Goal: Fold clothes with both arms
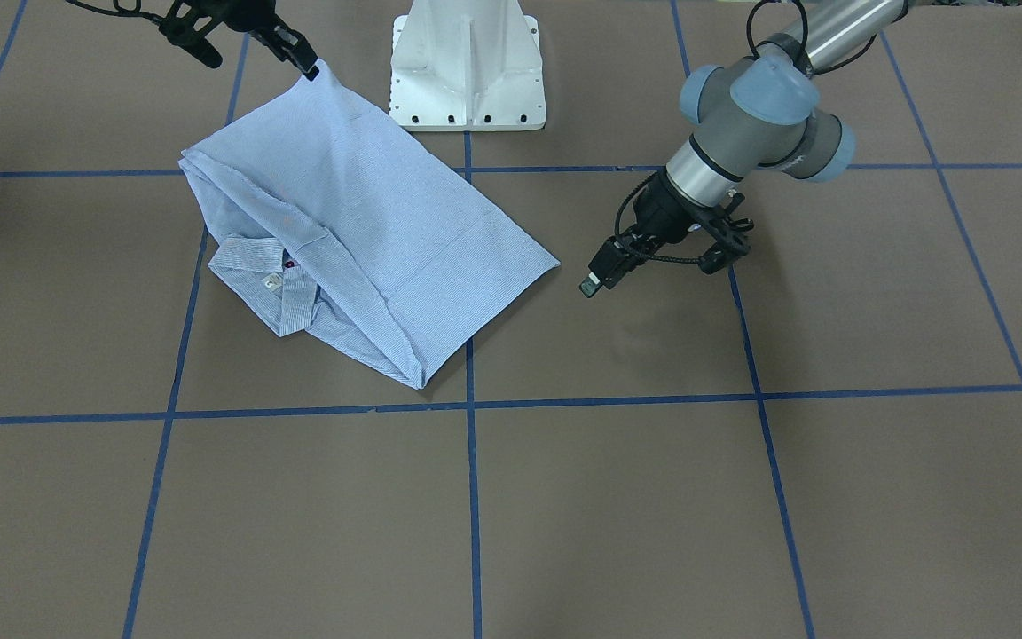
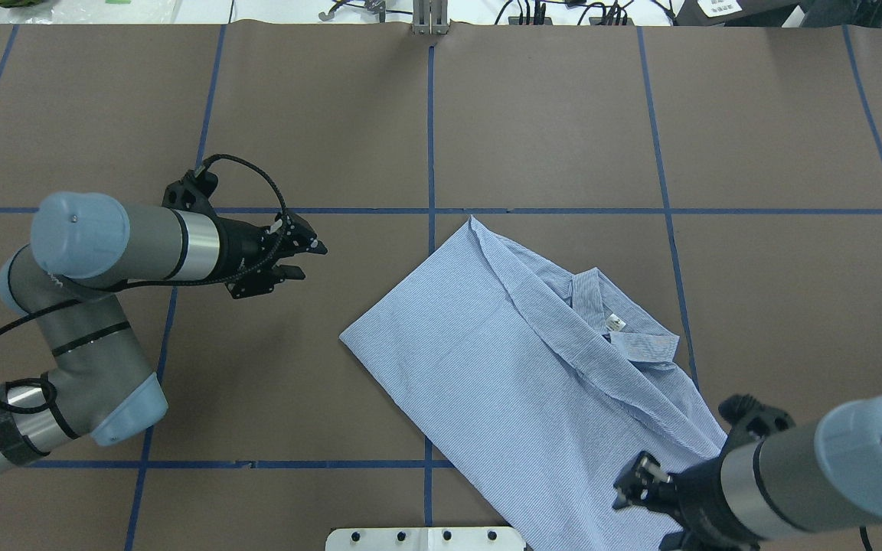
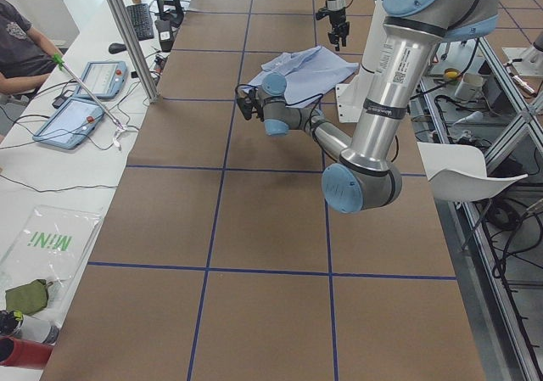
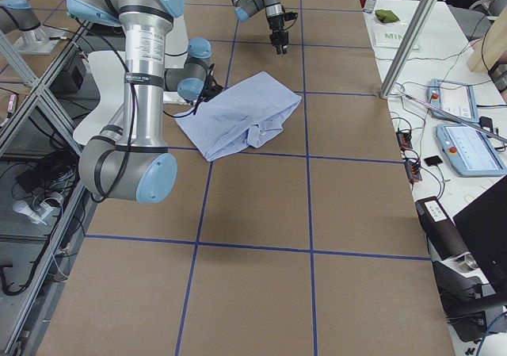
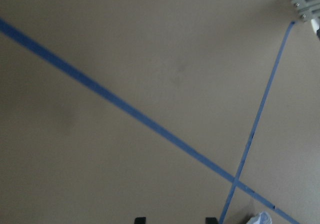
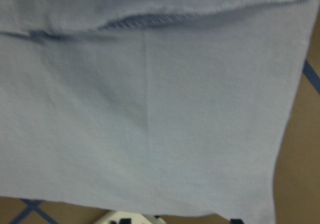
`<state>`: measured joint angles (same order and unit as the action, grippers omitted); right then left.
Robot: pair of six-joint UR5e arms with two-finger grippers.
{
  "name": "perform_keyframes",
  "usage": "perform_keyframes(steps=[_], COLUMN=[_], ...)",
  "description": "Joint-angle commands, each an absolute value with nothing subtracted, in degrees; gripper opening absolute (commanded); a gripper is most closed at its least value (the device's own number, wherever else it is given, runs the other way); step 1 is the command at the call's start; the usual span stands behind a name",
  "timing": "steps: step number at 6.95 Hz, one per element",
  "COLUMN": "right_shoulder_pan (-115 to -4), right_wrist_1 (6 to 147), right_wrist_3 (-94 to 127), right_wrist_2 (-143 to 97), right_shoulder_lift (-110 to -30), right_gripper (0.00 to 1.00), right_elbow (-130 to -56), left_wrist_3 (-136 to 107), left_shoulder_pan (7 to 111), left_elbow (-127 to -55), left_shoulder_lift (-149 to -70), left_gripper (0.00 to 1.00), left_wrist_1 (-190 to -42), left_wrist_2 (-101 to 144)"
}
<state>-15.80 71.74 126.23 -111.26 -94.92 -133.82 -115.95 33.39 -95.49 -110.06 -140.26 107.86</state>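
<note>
The pinstriped shirt [image 1: 369,222] lies folded into a slanted rectangle on the brown table near the robot's base, with its collar and white neck label [image 1: 271,282] at one side. It also shows in the overhead view [image 2: 502,367]. My right gripper [image 1: 302,60] is open above one end of the shirt. In the right wrist view the cloth [image 6: 150,109] fills the frame. My left gripper [image 2: 307,259] is open and empty, hovering above bare table a short way from the shirt's other end.
The white pedestal base [image 1: 467,67] stands just behind the shirt. Blue tape lines [image 1: 473,497] divide the table into squares. Beyond the table's far edge are a metal post [image 3: 127,33] and tablets [image 3: 85,109] on an operators' side table.
</note>
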Motion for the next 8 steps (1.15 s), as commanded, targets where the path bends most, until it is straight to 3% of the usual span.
perform_keyframes(steps=[1,2,5,8], right_shoulder_pan=[-31.6,-35.8,-38.5,-38.6], right_wrist_1=[71.3,71.3,71.1,71.1], right_wrist_3=[115.8,112.4,109.7,109.9], right_wrist_2=[-112.1,-111.9,-111.4,-111.2], right_shoulder_lift=[-83.7,-79.1,-77.7,-77.2], right_gripper=[1.00,1.00,1.00,1.00], right_elbow=[-123.0,-118.3,-113.9,-112.9], left_wrist_3=[-122.3,-123.5,-123.6,-123.7], left_shoulder_pan=[28.1,24.7,22.2,21.7], left_elbow=[-95.6,-95.5,-94.7,-94.7], left_shoulder_lift=[-110.6,-111.6,-112.8,-112.9], left_gripper=[0.62,0.62,0.61,0.37], left_wrist_1=[-137.7,-134.3,-133.1,-132.9], left_wrist_2=[106.4,104.1,103.0,99.7])
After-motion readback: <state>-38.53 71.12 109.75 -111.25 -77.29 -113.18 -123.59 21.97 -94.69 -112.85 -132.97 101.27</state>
